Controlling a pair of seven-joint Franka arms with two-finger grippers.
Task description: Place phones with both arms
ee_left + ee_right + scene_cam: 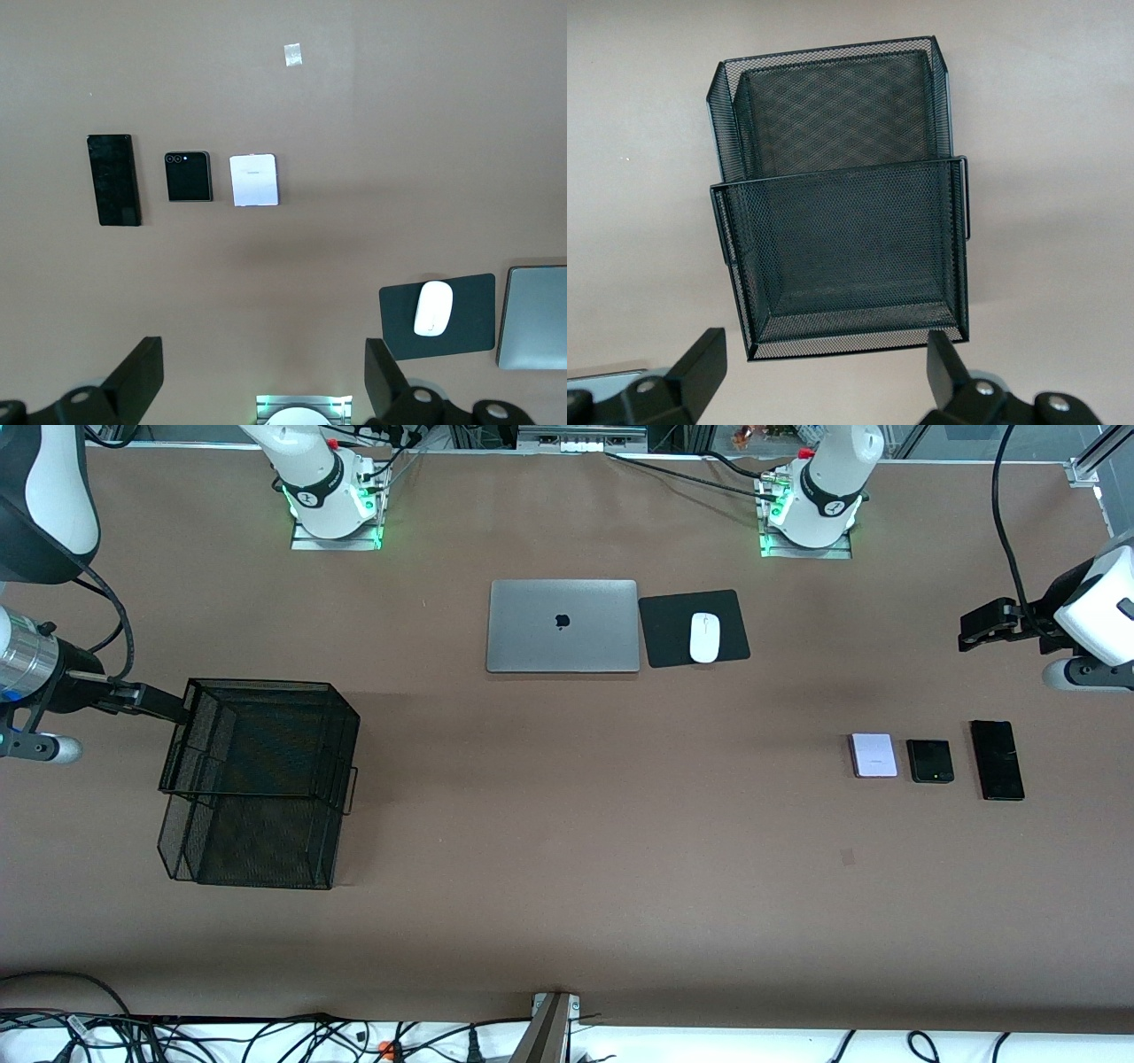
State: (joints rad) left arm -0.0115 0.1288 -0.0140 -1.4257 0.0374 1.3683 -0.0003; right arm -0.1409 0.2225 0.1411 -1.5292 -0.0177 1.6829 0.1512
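Note:
Three phones lie in a row on the brown table toward the left arm's end: a pale lilac squarish phone (873, 755), a small black squarish phone (930, 761) and a longer black slab (997, 760). The left wrist view shows all three: the lilac phone (253, 180), the small black phone (188, 176) and the slab (114, 180). My left gripper (974, 631) (263, 359) hangs open and empty over bare table beside the row. My right gripper (146, 701) (824, 359) hangs open and empty at the rim of a black mesh tray (257, 779) (842, 257).
The two-tier mesh tray stands toward the right arm's end. A closed grey laptop (563, 626) and a white mouse (705, 638) on a black pad (664, 629) lie near the robots' bases. A small tape mark (848, 856) is on the table. Cables run along the front edge.

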